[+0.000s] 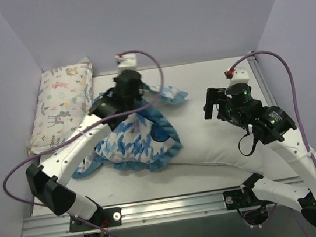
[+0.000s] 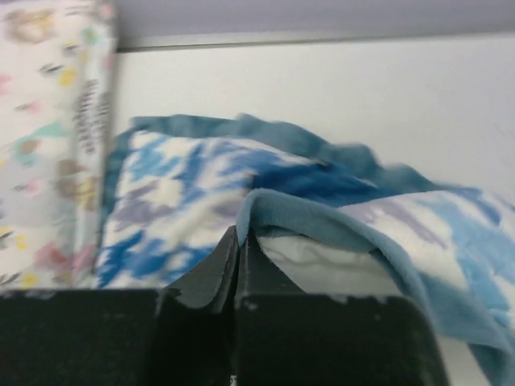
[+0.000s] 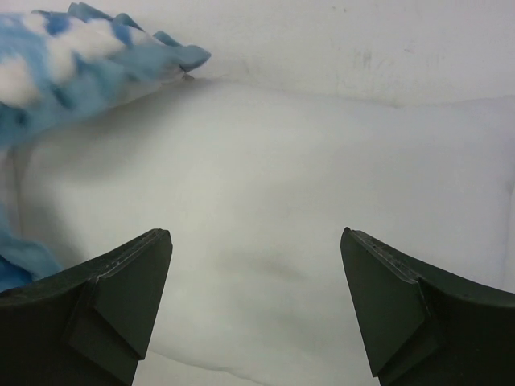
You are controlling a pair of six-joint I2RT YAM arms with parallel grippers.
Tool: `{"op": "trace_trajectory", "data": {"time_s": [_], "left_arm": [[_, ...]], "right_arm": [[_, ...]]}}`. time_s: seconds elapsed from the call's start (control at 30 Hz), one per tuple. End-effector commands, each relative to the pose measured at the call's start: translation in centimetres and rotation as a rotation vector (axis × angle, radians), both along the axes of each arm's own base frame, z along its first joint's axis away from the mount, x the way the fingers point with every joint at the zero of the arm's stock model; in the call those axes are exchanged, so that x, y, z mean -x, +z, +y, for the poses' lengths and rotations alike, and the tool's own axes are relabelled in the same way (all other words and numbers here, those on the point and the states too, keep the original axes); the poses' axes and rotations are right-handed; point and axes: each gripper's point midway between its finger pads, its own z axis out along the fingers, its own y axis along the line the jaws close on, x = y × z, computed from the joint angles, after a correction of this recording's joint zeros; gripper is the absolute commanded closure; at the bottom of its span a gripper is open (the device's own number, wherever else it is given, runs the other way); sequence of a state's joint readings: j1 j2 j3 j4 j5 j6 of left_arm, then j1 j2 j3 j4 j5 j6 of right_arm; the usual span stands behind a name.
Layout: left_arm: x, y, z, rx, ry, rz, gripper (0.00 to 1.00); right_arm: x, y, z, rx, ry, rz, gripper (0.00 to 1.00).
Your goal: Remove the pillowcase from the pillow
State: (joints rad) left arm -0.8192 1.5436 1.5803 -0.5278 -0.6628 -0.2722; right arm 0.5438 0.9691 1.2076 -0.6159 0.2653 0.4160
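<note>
The blue-and-white pillowcase (image 1: 138, 142) lies bunched left of centre, still over the left end of the white pillow (image 1: 220, 145), which stretches to the right. My left gripper (image 1: 128, 109) is shut on the pillowcase's blue trim (image 2: 322, 213) and holds it raised; in the left wrist view the gripper (image 2: 240, 233) pinches the trim's edge, with white fabric just beside it. My right gripper (image 1: 210, 104) is open and empty well above the bare pillow (image 3: 265, 185). In the right wrist view the gripper (image 3: 256, 241) has the pillowcase (image 3: 72, 56) at the upper left.
A small pastel animal-print pillow (image 1: 64, 102) lies at the far left against the wall and also shows in the left wrist view (image 2: 40, 145). Purple walls close the back and sides. A metal rail (image 1: 170, 208) runs along the near edge.
</note>
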Motion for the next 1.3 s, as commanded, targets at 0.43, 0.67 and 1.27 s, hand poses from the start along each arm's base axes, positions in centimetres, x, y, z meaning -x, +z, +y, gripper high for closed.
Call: {"op": "trace_trajectory", "data": {"time_s": [0.43,0.67,1.27], "left_arm": [[-0.7,-11.2,13.3,0.327,0.239,0.317,1.00],[0.3,-10.2,11.5,0.336,0.122,0.318,0.54],[11.4,-10.8,7.4,0.347,0.059,0.209,0.14]], "right_arm": [[-1.2,-11.0,11.4,0.231,0.433,0.240,0.00],[-1.6,-19.0,11.1,0.316,0.368,0.436,0.86],[-5.2,-16.9,7.6,0.133,0.204,0.430,1.00]]}}
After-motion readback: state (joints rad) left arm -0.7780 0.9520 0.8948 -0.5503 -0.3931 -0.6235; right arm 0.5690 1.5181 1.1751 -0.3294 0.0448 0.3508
